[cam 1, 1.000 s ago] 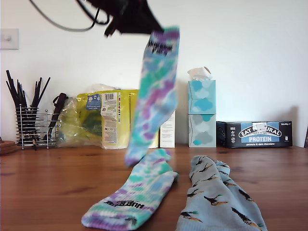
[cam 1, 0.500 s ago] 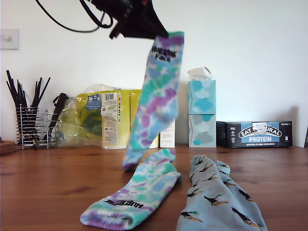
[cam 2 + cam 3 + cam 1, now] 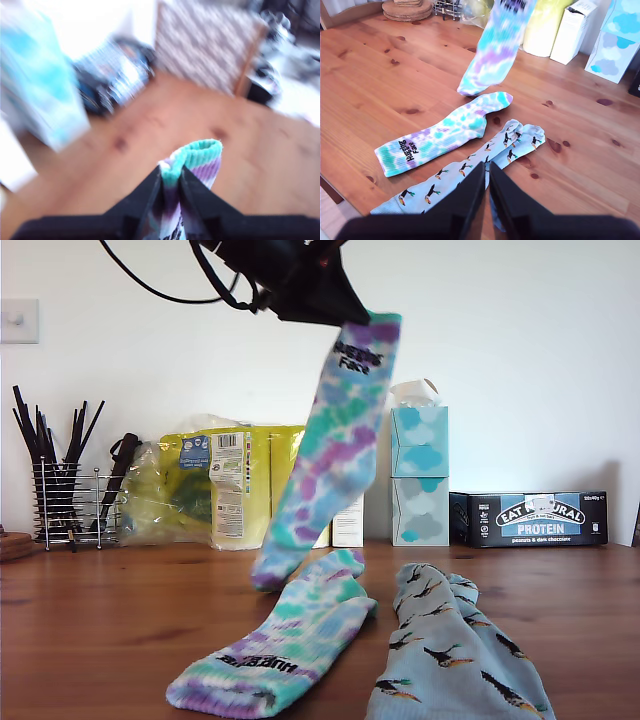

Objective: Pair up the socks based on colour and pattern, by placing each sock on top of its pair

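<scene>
My first gripper (image 3: 171, 187) pinches a tie-dye sock (image 3: 335, 445) by its cuff (dangling clear) above its mate (image 3: 280, 645); my second gripper (image 3: 487, 187) is pressed together.

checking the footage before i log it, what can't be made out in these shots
- Bird socks: the exterior view's bottom edge cuts them off; whether one or two lie stacked is unclear.
- My second gripper: jaws look closed, but a grip on anything is not visible.
- First wrist view: motion blur smears everything behind the hanging tie-dye sock.
- Protein box small print: too small.
</scene>
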Robot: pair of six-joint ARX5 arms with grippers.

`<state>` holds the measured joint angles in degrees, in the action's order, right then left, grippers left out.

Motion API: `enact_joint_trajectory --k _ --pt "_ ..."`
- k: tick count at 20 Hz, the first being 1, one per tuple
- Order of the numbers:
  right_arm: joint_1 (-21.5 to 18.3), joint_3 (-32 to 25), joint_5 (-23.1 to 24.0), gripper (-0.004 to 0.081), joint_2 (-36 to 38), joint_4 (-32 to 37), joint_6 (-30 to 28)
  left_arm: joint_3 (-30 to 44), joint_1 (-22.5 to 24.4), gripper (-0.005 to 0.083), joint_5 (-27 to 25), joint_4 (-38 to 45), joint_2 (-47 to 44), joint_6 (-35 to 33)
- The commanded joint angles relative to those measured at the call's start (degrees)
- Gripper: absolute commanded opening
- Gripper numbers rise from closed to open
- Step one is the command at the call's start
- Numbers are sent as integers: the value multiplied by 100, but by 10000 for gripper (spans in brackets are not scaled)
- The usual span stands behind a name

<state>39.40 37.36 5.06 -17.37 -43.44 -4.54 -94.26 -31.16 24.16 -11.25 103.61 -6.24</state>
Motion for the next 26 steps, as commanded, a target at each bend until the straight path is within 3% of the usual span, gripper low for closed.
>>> enact_joint_trajectory --k 1,3,8,11,14,19,23,26 --pt "-13 -61 -4 -13 -9 28 17 79 20 -20 195 146 76 2" --pt "-13 -59 -2 -13 -9 28 17 79 -17 -19 544 98 76 -2" --pt "-13 -59 -4 -13 -9 28 17 79 -203 -19 564 542 76 -299" --pt "-13 -59 -4 -13 -9 28 17 79 -203 -19 730 339 76 -278" --pt "-13 -59 -4 -13 -9 24 17 81 -201 -19 1032 -286 103 -282" --pt "-13 -59 -2 -13 -9 33 -26 83 -203 -19 1733 -2059 107 -350" --pt "-13 -59 -2 -13 -9 33 -44 190 -227 -13 1738 -3547 289 -791" --pt "-13 -59 -2 -13 -9 46 -46 348 -229 -10 1790 -4033 538 -881"
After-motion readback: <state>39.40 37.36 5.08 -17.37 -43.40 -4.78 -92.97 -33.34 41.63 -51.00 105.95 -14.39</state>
